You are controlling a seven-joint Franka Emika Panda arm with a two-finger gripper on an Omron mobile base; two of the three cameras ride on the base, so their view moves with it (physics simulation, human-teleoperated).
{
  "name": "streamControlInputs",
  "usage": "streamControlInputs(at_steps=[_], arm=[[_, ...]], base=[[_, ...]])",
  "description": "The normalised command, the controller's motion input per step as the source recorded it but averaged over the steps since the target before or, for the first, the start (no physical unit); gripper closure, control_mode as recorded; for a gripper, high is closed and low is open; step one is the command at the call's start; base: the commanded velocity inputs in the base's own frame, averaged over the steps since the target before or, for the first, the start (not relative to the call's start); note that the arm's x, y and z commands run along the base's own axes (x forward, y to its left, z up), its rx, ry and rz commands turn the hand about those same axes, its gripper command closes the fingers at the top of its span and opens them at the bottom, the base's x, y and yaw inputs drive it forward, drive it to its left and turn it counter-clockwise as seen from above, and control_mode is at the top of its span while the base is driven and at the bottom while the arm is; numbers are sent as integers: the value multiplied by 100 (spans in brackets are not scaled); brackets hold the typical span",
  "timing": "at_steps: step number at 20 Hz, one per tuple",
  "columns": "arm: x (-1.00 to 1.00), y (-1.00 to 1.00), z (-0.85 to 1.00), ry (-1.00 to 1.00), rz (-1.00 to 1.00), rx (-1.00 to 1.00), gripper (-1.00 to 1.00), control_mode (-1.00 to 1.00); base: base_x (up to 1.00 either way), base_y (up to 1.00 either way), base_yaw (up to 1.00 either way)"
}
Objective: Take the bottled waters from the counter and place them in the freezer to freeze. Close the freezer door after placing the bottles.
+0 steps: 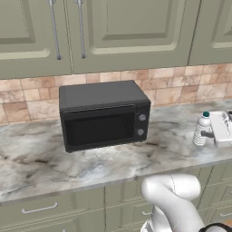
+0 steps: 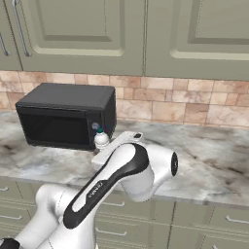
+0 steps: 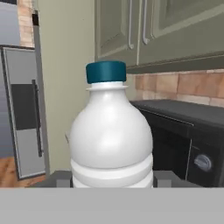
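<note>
Whitish bottle (image 3: pixel 111 135) between the fingers (image 3: pixel 162 178) — upright, gripped

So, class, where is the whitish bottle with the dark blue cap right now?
The whitish bottle is held upright in the air, right of the microwave in the left base view, with the gripper jaws at its sides.

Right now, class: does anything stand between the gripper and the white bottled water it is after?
No. The gripper is already closed on the whitish bottle; in the hand view, nothing separates the fingers from the bottle.
</note>
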Motion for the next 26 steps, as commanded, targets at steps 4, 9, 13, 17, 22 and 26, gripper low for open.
streamControlInputs(at_steps=[4, 9, 13, 17, 22, 26], arm=[[-84, 52, 50, -1, 27, 1, 100, -100], [-67, 63, 41, 0, 23, 0, 100, -100], [-19, 16, 0, 0, 13, 1, 100, -100], [-4, 5, -2, -1, 6, 14, 100, -100], [0, 18, 0, 0, 0, 3, 100, -100], [0, 1, 0, 0, 0, 0, 100, -100]], base=[[0, 0, 0], [0, 0, 0], [0, 0, 0], [0, 0, 0], [0, 0, 0], [0, 0, 0]])
